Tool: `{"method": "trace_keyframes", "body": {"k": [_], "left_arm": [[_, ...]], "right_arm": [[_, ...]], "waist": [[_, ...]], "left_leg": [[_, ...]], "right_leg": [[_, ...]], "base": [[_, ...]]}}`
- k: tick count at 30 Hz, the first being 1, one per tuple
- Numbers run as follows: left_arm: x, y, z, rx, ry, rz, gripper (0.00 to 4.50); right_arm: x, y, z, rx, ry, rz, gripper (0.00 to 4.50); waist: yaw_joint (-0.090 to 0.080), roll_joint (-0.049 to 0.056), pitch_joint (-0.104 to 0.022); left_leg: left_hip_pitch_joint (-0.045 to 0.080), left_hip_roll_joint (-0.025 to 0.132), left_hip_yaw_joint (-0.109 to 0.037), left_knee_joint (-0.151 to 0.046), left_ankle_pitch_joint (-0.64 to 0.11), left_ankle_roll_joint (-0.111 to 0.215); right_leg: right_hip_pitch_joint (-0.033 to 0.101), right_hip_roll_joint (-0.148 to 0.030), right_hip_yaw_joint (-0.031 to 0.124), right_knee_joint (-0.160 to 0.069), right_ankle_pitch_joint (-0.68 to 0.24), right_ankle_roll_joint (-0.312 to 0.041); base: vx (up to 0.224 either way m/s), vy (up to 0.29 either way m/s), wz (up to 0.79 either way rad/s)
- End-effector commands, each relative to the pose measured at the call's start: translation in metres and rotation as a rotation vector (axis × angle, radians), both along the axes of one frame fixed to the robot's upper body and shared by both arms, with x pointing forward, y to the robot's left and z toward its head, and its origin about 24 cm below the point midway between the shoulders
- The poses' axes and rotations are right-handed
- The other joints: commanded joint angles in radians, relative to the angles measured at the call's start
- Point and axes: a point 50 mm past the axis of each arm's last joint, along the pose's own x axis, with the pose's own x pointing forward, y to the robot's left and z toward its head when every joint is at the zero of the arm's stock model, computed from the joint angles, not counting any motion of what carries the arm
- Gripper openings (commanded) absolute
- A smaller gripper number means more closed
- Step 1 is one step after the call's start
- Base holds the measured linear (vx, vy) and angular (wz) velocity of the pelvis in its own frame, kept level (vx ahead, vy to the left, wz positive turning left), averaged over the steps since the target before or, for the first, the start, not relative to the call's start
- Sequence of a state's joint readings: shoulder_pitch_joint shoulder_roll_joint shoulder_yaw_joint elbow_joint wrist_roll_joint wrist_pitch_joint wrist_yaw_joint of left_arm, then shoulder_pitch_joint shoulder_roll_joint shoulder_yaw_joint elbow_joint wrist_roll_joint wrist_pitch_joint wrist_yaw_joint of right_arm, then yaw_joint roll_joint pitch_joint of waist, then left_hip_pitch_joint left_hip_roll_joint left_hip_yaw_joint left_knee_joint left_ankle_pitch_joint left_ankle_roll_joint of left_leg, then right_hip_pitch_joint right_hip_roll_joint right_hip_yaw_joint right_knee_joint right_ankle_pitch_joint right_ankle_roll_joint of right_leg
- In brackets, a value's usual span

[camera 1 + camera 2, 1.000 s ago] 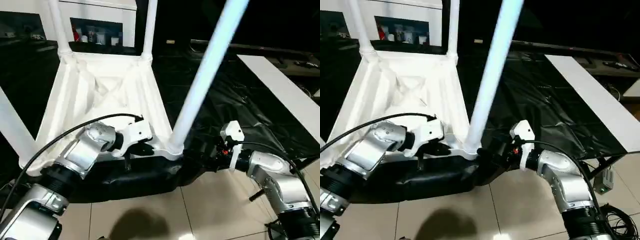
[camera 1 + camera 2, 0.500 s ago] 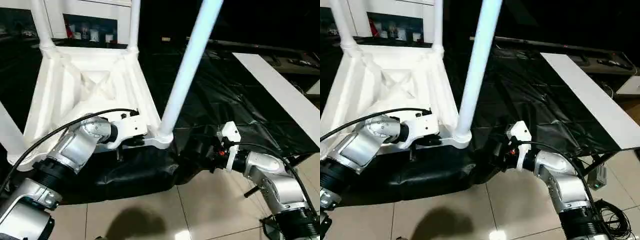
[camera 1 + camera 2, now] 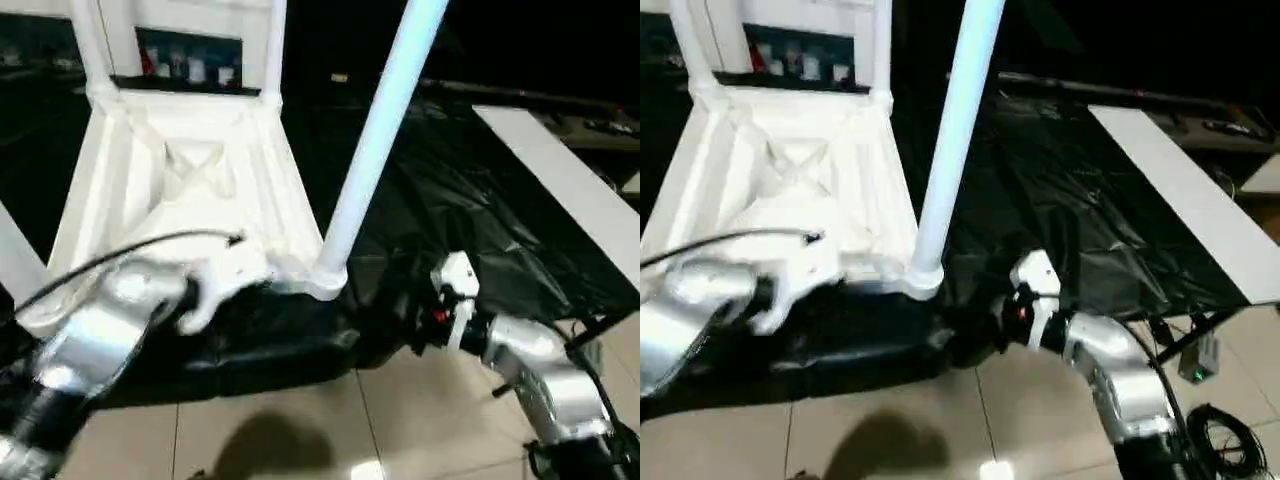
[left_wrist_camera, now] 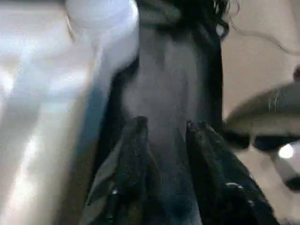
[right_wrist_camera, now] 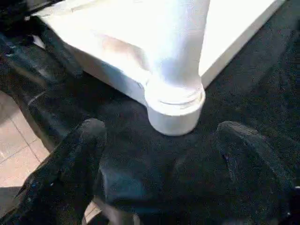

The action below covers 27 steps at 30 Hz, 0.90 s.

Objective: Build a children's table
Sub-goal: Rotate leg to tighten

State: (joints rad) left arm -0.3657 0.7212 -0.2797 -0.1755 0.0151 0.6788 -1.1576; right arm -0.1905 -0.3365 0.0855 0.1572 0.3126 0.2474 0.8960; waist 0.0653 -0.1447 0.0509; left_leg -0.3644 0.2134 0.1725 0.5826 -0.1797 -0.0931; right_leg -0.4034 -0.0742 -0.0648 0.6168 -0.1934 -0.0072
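Note:
The children's table (image 3: 190, 170) lies upside down on the black-sheeted work table (image 3: 450, 200), its legs pointing up. The near-right pale-blue leg (image 3: 385, 120) rises from a corner socket (image 3: 328, 280). My left gripper (image 3: 255, 295) is at the table's front rim, just left of that socket. In the left wrist view its fingers (image 4: 136, 140) stand apart with only black sheet between them, beside the white rim. My right gripper (image 5: 164, 131) is wide open facing the corner socket (image 5: 176, 112), one finger (image 5: 89, 136) on each side, not touching it.
A long white board (image 3: 560, 180) lies on the sheet at the right. A white glass-door cabinet (image 3: 190, 60) stands behind the table. The work table's front edge drops to the tiled floor (image 3: 300, 420) just below my grippers. Cables (image 3: 1220, 440) lie at the lower right.
My left gripper has gone from shut to open and its arm is swinging left along the table's front rim. The right gripper stays wide open by the corner socket.

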Motion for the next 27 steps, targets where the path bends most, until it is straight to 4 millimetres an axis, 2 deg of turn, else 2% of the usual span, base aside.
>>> {"method": "trace_keyframes", "body": {"k": [1,4,5,6,7,9,10,12,16,17,19,23,27], "left_arm": [[-0.009,0.002,0.007,0.027,0.032,-0.039,1.84],[-0.019,0.014,0.009,0.079,0.103,-0.032,2.07],[-0.017,0.020,0.009,0.115,0.088,0.001,2.19],[-0.017,0.020,0.009,0.115,0.088,0.001,2.37],[-0.017,0.021,0.009,0.121,0.085,0.008,2.37],[-0.008,0.037,0.009,0.228,0.008,0.113,2.53],[-0.005,0.041,0.010,0.258,-0.022,0.144,2.64],[0.001,0.048,0.015,0.304,-0.077,0.201,2.82],[0.005,0.053,0.019,0.347,-0.127,0.241,3.12],[0.009,0.059,0.022,0.386,-0.173,0.272,3.21],[0.012,0.063,0.024,0.404,-0.211,0.302,3.43],[0.017,0.067,0.026,0.426,-0.277,0.341,3.43],[0.022,0.072,0.032,0.403,-0.375,0.397,3.43]], "right_arm": [[0.000,-0.005,0.007,0.004,-0.026,-0.019,4.03],[-0.001,-0.003,0.005,0.008,-0.020,-0.014,4.03],[-0.002,-0.002,0.005,0.009,-0.019,-0.013,4.03],[-0.002,-0.002,0.005,0.009,-0.019,-0.013,4.03],[-0.002,-0.002,0.005,0.009,-0.019,-0.013,4.03],[-0.003,0.000,0.004,0.010,-0.020,-0.014,4.03],[-0.003,0.001,0.004,0.011,-0.021,-0.015,4.03],[-0.004,0.002,0.003,0.012,-0.021,-0.018,4.03],[-0.005,0.003,0.002,0.013,-0.019,-0.022,4.03],[-0.004,0.004,0.002,0.014,-0.019,-0.026,4.03],[-0.004,0.005,0.002,0.015,-0.021,-0.032,4.03],[-0.002,0.006,0.002,0.016,-0.028,-0.052,4.03],[-0.001,0.010,0.002,0.031,-0.056,-0.098,4.03]], "waist": [[0.002,0.025,-0.046],[-0.002,0.030,-0.042],[-0.003,0.029,-0.044],[-0.002,0.034,-0.042],[-0.001,0.034,-0.042],[0.000,0.039,-0.042],[-0.001,0.036,-0.042],[-0.001,0.037,-0.044],[0.000,0.037,-0.045],[0.000,0.033,-0.044],[0.000,0.033,-0.044],[0.001,0.035,-0.042],[0.002,0.037,-0.044]], "left_leg": [[0.016,0.025,-0.003,-0.077,-0.253,-0.026],[0.017,0.024,-0.005,-0.079,-0.278,-0.034],[0.016,0.025,-0.005,-0.078,-0.278,-0.037],[0.019,0.025,-0.005,-0.078,-0.282,-0.037],[0.019,0.025,-0.004,-0.077,-0.285,-0.038],[0.017,0.024,-0.005,-0.077,-0.297,-0.042],[0.012,0.023,-0.008,-0.077,-0.301,-0.044],[0.013,0.023,-0.009,-0.076,-0.297,-0.046],[0.013,0.023,-0.009,-0.076,-0.278,-0.043],[0.012,0.023,-0.008,-0.075,-0.275,-0.041],[0.011,0.021,-0.008,-0.074,-0.280,-0.038],[0.012,0.021,-0.010,-0.074,-0.292,-0.038],[0.013,0.022,-0.011,-0.075,-0.289,-0.041]], "right_leg": [[0.039,-0.057,0.046,-0.076,-0.283,-0.158],[0.032,-0.056,0.047,-0.079,-0.324,-0.145],[0.034,-0.057,0.047,-0.077,-0.319,-0.147],[0.029,-0.055,0.047,-0.078,-0.311,-0.149],[0.029,-0.055,0.048,-0.078,-0.310,-0.150],[0.029,-0.055,0.048,-0.077,-0.317,-0.148],[0.032,-0.055,0.047,-0.077,-0.332,-0.138],[0.031,-0.057,0.047,-0.078,-0.337,-0.131],[0.032,-0.056,0.047,-0.074,-0.292,-0.147],[0.031,-0.055,0.047,-0.074,-0.283,-0.150],[0.032,-0.055,0.047,-0.073,-0.296,-0.146],[0.029,-0.057,0.047,-0.078,-0.338,-0.133],[0.028,-0.056,0.046,-0.075,-0.309,-0.137]], "base": [[0.000,0.000,0.00],[0.000,0.000,0.00],[0.000,0.000,0.00],[0.000,0.000,0.00],[0.000,0.000,0.00],[0.000,0.000,0.00],[0.000,0.000,0.00],[0.000,0.000,0.00],[0.000,0.000,0.00],[0.000,0.000,0.00],[0.000,0.000,0.00],[0.000,0.000,0.00],[0.000,0.000,0.00]]}}
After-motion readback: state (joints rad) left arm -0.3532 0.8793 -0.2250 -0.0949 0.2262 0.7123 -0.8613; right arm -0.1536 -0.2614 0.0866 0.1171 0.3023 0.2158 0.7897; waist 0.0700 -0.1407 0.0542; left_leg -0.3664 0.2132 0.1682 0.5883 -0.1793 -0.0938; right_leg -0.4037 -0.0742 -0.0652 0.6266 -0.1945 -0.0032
